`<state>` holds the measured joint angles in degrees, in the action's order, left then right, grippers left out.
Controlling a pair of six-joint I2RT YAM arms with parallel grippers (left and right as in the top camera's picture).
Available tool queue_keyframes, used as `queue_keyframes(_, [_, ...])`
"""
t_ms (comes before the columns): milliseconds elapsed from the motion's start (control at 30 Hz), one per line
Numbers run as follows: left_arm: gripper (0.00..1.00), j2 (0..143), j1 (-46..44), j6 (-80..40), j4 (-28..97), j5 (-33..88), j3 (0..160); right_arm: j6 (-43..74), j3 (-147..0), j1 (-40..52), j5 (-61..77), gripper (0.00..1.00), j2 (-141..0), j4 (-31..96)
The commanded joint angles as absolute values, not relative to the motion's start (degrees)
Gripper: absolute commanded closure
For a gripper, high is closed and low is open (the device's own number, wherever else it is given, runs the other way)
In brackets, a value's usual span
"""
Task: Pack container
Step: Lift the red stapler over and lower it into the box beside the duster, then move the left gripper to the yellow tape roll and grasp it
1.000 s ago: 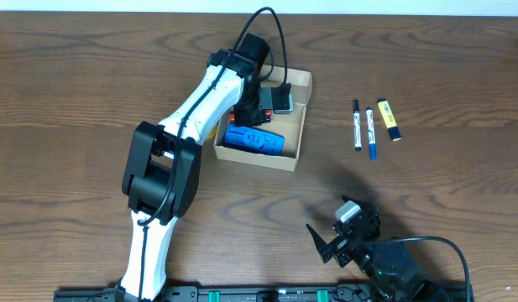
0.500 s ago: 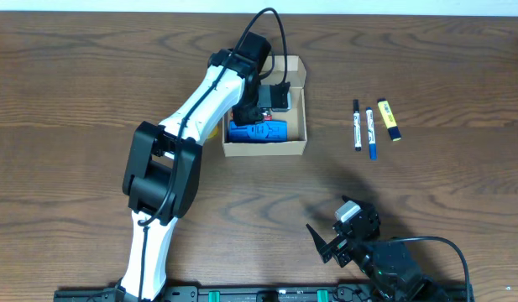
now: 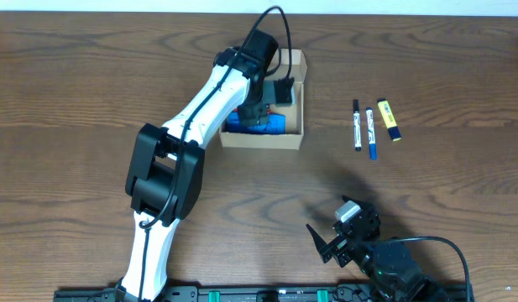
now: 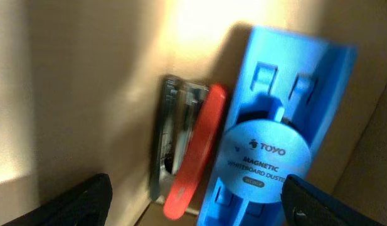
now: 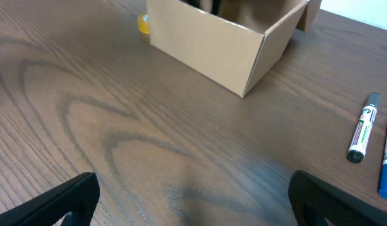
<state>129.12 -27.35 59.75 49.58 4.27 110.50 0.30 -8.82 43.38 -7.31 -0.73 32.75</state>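
Note:
The container (image 3: 263, 140) is a tan cardboard box standing at the far middle of the table. Inside it lie a blue magnetic whiteboard duster (image 4: 268, 125) and, behind it, a red-handled stapler (image 4: 192, 150). My left gripper (image 3: 272, 99) reaches down into the box from above. In the left wrist view the left gripper (image 4: 199, 207) is open, its dark fingertips (image 4: 80, 201) spread either side of the two items and holding nothing. My right gripper (image 3: 330, 243) stays open near the front edge, above bare wood (image 5: 193, 201).
Right of the box lie a black marker (image 3: 357, 124), a blue marker (image 3: 370, 132) and a yellow highlighter (image 3: 389, 119). A small yellow object (image 5: 143, 24) sits by the box's left side. The left arm (image 3: 191, 117) stretches diagonally across the table's left half.
The box has swung from a skewed angle to square with the table and shifted slightly farther away. The left jaws have spread from nearly shut to wide. The right arm has not moved.

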Motion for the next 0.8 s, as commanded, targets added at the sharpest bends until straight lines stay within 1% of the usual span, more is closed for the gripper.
queue_keyframes(0, [0.14, 127.85, -27.29, 53.56, 49.84, 3.81, 116.29, -0.47, -8.64, 44.18, -7.46, 0.01, -0.34, 32.8])
queue_keyframes(100, [0.14, 126.98, -27.31, 48.6, 50.63, 3.84, 120.09, -0.47, -8.64, 44.18, -7.46, 0.01, -0.34, 32.8])
queue_keyframes(233, [0.19, 126.58, -27.31, 40.82, 53.41, 3.77, 125.01, -0.47, -8.64, 44.18, -7.46, 0.01, -0.34, 32.8])
queue_keyframes(267, [0.22, 126.58, -27.31, 38.35, 54.39, 3.77, 126.39, -0.47, -8.64, 44.18, -7.46, 0.01, -0.34, 32.8])
queue_keyframes(367, [0.36, 126.56, -27.31, 30.96, 57.95, 3.79, 130.23, -0.47, -8.64, 44.18, -7.46, 0.01, -0.34, 32.8])
queue_keyframes(433, [0.41, 126.56, -27.31, 26.41, 62.06, 3.51, 133.03, -0.47, -8.64, 44.18, -7.46, 0.01, -0.34, 32.8])
queue_keyframes(533, [0.44, 126.52, -27.31, 21.06, 70.02, -0.3, 136.49, -0.47, -8.64, 44.18, -7.46, 0.01, -0.34, 32.8])
queue_keyframes(600, [0.44, 126.5, -27.29, 19.29, 75.61, -3.31, 138.37, -0.47, -8.64, 44.18, -7.46, 0.01, -0.34, 32.8])
queue_keyframes(633, [0.46, 126.5, -27.2, 19.03, 78.48, -4.75, 139.35, -0.47, -8.64, 44.18, -7.46, 0.01, -0.34, 32.8])
queue_keyframes(767, [0.51, 126.43, -26.22, 19.0, 84.25, -6.66, 141.01, -0.47, -8.64, 44.18, -7.46, 0.01, -0.34, 32.8])
